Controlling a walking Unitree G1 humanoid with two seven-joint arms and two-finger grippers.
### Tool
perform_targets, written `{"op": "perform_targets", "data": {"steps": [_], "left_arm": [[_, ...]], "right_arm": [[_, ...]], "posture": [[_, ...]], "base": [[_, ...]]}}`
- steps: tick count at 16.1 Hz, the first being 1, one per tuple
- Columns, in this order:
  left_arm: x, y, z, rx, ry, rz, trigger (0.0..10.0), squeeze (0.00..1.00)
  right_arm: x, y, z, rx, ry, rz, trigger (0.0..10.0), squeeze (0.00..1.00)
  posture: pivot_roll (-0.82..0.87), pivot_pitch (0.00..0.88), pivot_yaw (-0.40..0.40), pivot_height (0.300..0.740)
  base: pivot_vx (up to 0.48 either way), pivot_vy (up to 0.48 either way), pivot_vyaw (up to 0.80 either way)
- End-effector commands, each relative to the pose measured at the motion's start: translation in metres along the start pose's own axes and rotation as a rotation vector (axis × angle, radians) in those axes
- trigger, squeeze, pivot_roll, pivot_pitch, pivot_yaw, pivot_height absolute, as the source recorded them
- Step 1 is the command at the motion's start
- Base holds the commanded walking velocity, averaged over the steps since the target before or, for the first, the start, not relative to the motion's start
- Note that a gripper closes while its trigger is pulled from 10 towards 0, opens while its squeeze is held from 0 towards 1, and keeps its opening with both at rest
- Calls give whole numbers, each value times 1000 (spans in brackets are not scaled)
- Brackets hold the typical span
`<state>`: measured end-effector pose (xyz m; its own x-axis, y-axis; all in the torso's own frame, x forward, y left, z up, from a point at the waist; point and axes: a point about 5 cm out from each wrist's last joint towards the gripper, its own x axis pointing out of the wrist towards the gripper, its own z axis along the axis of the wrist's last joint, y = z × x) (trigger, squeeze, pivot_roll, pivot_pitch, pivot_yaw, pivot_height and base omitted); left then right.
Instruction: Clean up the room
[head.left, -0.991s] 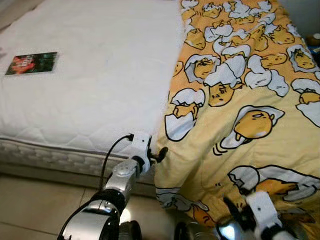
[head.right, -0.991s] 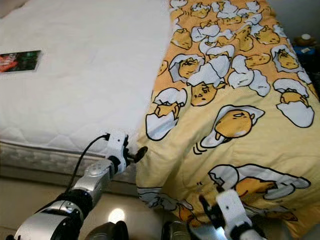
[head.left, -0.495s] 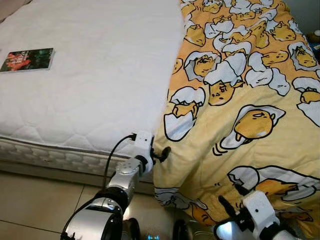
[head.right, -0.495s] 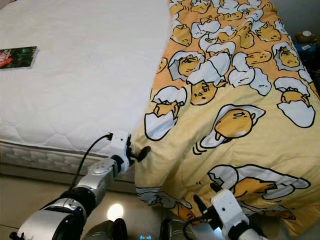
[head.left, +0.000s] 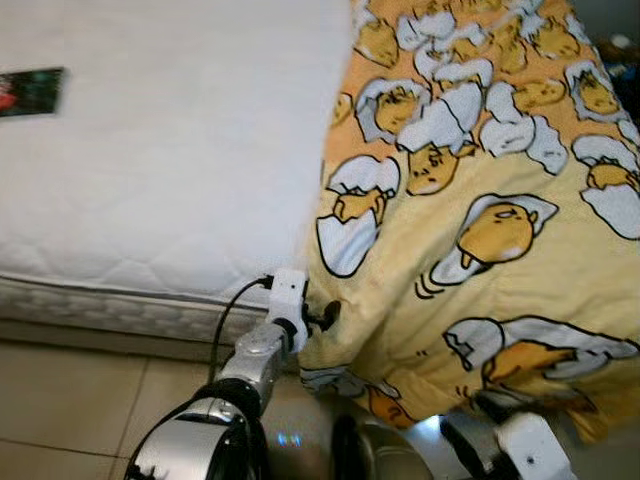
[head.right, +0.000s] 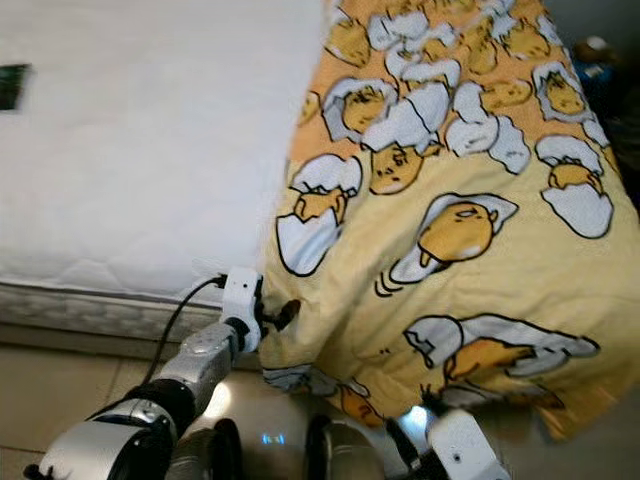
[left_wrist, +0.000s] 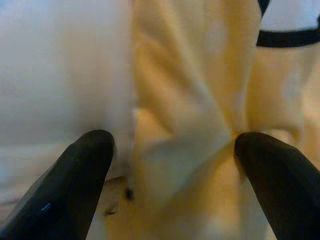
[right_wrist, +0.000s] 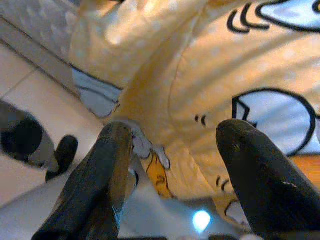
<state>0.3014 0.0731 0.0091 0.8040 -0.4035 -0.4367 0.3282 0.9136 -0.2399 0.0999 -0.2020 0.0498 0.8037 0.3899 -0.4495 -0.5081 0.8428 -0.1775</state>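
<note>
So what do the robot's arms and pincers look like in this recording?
The left arm is silver metal with a black elbow joint, a white wrist block and a black cable looping to it. Left pincer and right pincer each have two long, rounded black fingers. The right arm ends in a white wrist housing.

A yellow blanket (head.left: 480, 200) printed with cartoon egg-yolk figures in cracked white shells covers the 3 o'clock half of the bed (head.left: 160, 180), spread from 12 o'clock toward 6 o'clock. Its near edge droops over the mattress side toward the floor, and its 9 o'clock corner is bunched into folds at the mattress edge
</note>
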Motion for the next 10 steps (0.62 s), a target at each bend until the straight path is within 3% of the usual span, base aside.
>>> {"op": "perform_targets", "data": {"steps": [1,3,4,5,7,10], "left_arm": [[2,-15,-7,-95,-5,-21,10000,0],[5,-29,-6,-150,-28,-53,10000,0],[5,-37,-7,-152,-40,-86,0,0],[5,-43,-8,-167,-63,-115,0,0],[3,-50,-16,-120,-47,-113,0,0],[1,-45,-20,-85,-36,-88,0,0]], "right_arm": [[-6,0,-1,0,23,10,10000,0],[-5,-3,-1,-2,22,8,10000,0],[-3,-5,-2,-3,18,4,10000,0],[-1,-6,-2,-2,18,1,10000,0],[1,-7,-2,3,17,-6,10000,0],[2,-6,-3,15,14,-38,10000,0]], "posture": [[-425,257,-81,740],[-421,248,-81,740],[-417,246,-78,740],[-415,245,-75,740],[-418,242,-59,740],[-429,242,-45,740]], "base": [[0,0,0],[0,0,0],[0,0,0],[0,0,0],[0,0,0],[0,0,0]]}}
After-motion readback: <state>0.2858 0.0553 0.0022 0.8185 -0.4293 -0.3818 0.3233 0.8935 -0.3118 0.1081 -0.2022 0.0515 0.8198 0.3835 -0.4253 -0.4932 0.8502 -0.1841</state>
